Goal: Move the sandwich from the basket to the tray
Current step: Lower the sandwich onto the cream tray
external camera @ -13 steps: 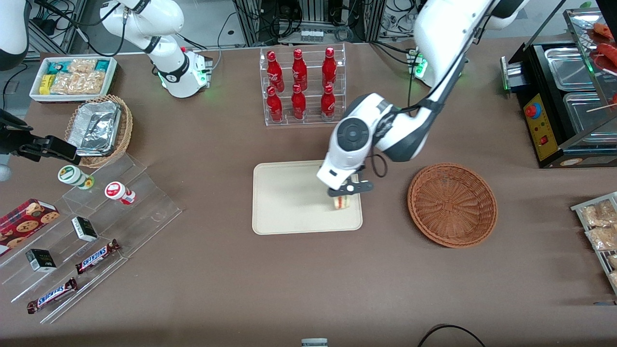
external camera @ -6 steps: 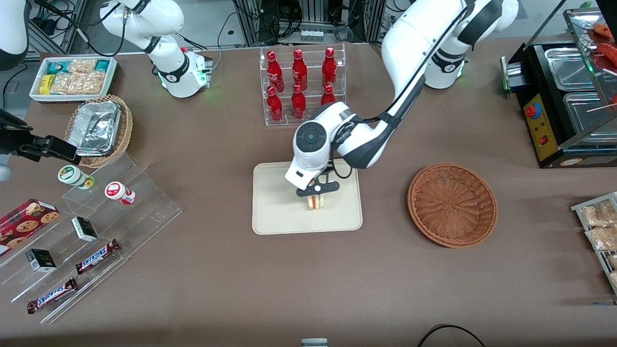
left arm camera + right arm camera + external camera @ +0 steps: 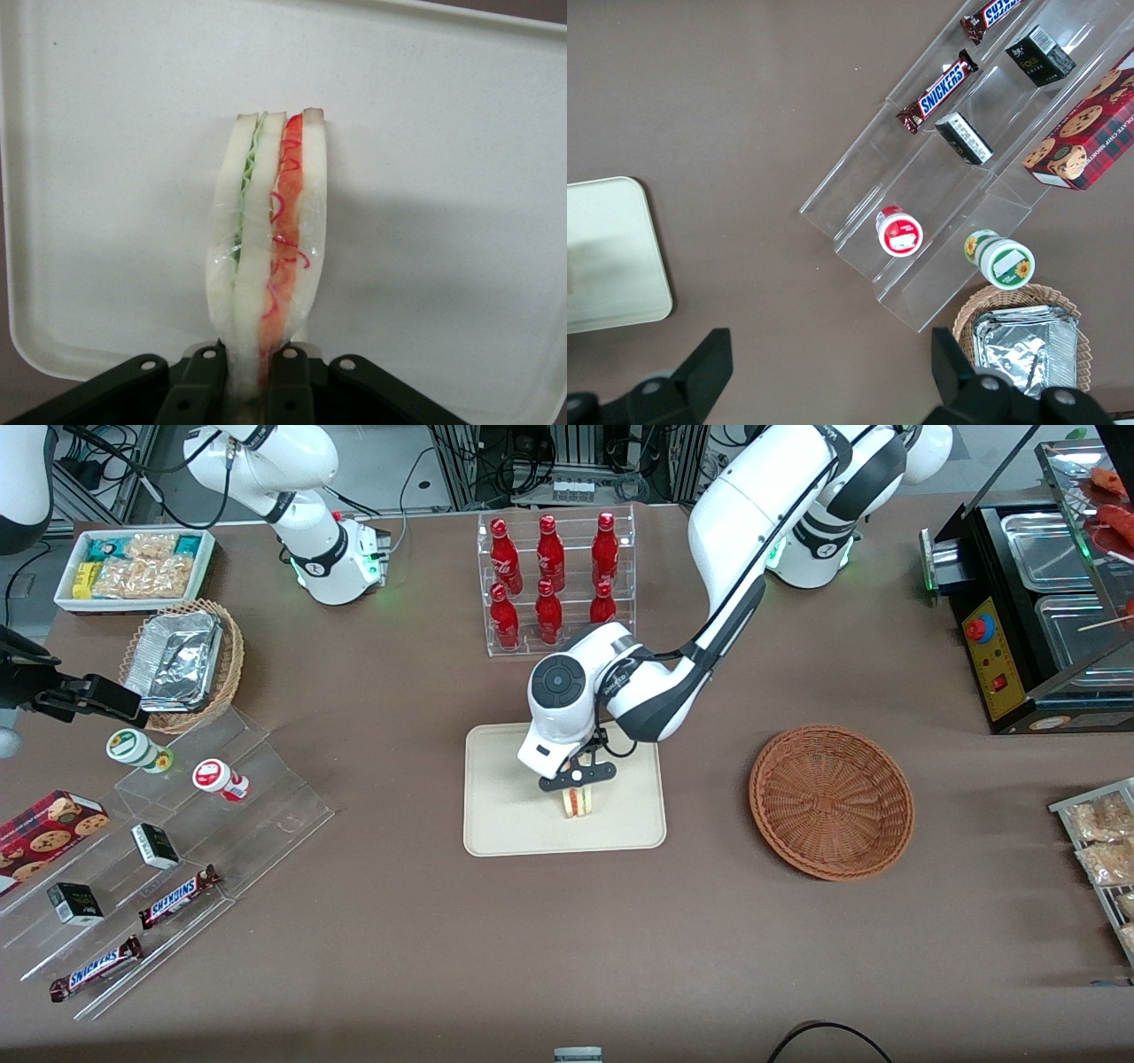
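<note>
The sandwich (image 3: 580, 802) (image 3: 266, 239), a wrapped wedge of pale bread with red and green filling, hangs over the middle of the cream tray (image 3: 505, 824) (image 3: 443, 221). My left gripper (image 3: 578, 779) (image 3: 251, 376) is shut on its narrow end, black fingers (image 3: 200, 390) pressing both sides. Whether the sandwich touches the tray's surface I cannot tell. The reddish-brown wicker basket (image 3: 831, 802) stands beside the tray, toward the working arm's end of the table, with nothing in it.
A clear rack of red bottles (image 3: 554, 580) stands farther from the front camera than the tray. Clear stepped shelves with candy bars and cups (image 3: 168, 841) and a tan basket of foil containers (image 3: 182, 662) lie toward the parked arm's end. A black food warmer (image 3: 1036, 602) stands at the working arm's end.
My left gripper has carried the sandwich from the tray's basket-side edge to above the tray's middle, slowing in the last half second. The basket has stayed put.
</note>
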